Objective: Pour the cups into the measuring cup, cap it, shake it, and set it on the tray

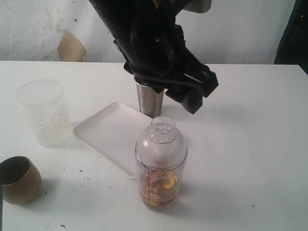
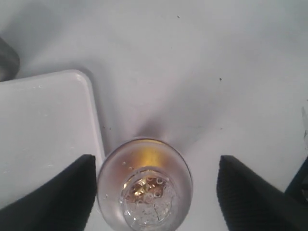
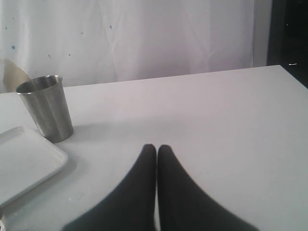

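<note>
The measuring cup stands upright with a clear domed cap on and golden-brown contents in its lower part. It is at the near right edge of the white tray; I cannot tell whether its base is on the rim or on the table. My left gripper hangs above and behind it, open. In the left wrist view the gripper has its fingers on either side of the capped top, not touching it. The steel tumbler stands behind the tray. The brass cup sits near left. My right gripper is shut and empty.
A frosted plastic jar stands left of the tray. The right wrist view shows the steel tumbler and a corner of the tray. The left arm's black body hides part of the tumbler in the exterior view.
</note>
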